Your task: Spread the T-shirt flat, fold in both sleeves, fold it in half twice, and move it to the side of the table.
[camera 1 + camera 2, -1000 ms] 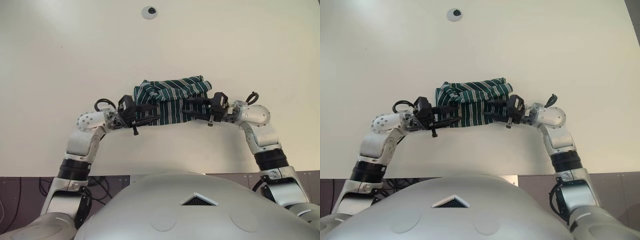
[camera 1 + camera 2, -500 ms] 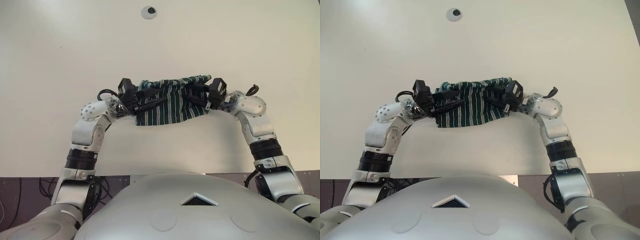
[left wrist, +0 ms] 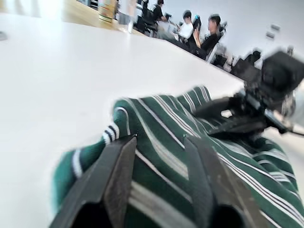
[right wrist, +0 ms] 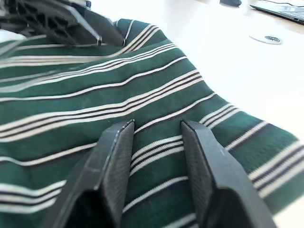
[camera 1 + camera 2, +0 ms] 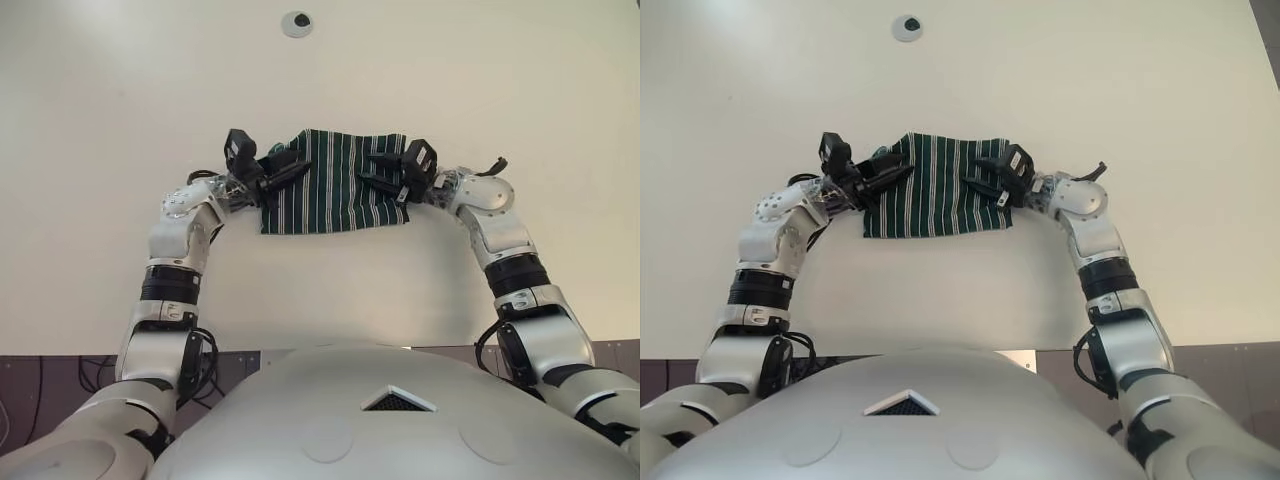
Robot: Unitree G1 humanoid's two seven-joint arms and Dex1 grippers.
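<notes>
A: On the white table (image 5: 470, 90), where's the folded dark-green, white-striped cotton T-shirt (image 5: 335, 190)?
B: Mid-table, lying flat; left gripper (image 5: 298, 166) at its left edge; right gripper (image 5: 368, 168) at its right; both slightly parted, gripping nothing.

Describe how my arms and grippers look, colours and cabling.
The left arm and right arm have silver-grey rounded shells with black ribbed bands at the forearm. The left gripper and right gripper are black, each with two flat tapered fingers. Thin black cables loop at each wrist.
</notes>
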